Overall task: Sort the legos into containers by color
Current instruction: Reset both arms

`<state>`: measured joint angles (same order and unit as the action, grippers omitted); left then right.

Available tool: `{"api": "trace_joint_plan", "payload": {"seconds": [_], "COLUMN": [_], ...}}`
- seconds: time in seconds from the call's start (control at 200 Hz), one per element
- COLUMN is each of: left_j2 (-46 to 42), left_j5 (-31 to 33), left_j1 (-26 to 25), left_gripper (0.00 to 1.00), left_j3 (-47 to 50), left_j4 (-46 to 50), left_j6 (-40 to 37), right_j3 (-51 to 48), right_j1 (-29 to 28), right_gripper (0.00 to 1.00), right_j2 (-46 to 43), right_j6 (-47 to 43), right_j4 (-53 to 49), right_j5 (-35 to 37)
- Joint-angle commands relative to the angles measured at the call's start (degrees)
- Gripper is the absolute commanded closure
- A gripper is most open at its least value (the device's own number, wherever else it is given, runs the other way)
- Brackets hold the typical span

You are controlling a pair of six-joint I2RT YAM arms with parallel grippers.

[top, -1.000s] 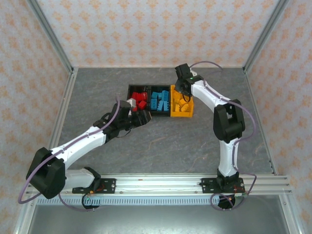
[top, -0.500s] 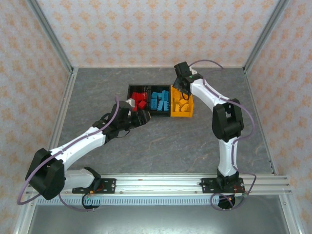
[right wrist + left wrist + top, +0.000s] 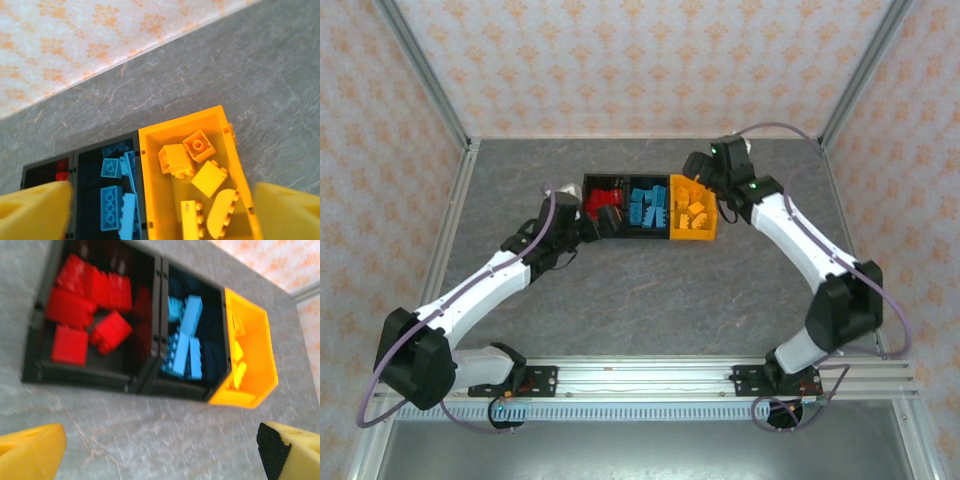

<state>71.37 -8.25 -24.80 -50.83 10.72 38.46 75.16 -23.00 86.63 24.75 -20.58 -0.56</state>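
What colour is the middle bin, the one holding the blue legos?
Black. The middle bin has blue legos inside; it shows clearest in the left wrist view.

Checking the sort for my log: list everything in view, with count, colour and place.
small red studded plastic bricks: several, red, left black bin
small blue studded plastic bricks: several, light blue, middle black bin
small orange-yellow studded plastic bricks: at least five, orange-yellow bin
open-topped rectangular plastic bins: three joined in a row, two black, one orange-yellow, far middle of table
grey stone-patterned table: one, under everything
white-and-black robot arms: two
left claw: yellow fingers, open, empty, near the red-filled bin
right claw: yellow fingers, open, empty, by the orange-yellow bin
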Motion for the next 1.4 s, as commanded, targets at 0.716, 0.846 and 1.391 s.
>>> {"api": "trace_joint_plan", "payload": {"seconds": [0.716, 0.846, 1.391], "left_j2": [-2.71, 4.63, 17.29], "left_j5": [33.06, 34.23, 20.9], "left_j1": [18.54, 22.33, 22.34], "left_gripper": [0.01, 0.01, 0.0], "left_j3": [24.98, 27.91, 39.76], "left_j4": [-41.95, -51.03, -89.97], "left_j6": [-30.53, -30.98, -37.56], "right_j3": [-44.4, -50.91, -64.62], "right_j1": [5.38, 7.01, 18.52], "right_gripper": [0.0, 0.0, 0.0], "right_j2": [-12.26, -8.41, 0.49], "right_j6": [-11.9, -18.27, -25.87], "right_j4": [49.98, 64.99, 95.2], "right_j5": [50.62, 48.89, 10.65]}}
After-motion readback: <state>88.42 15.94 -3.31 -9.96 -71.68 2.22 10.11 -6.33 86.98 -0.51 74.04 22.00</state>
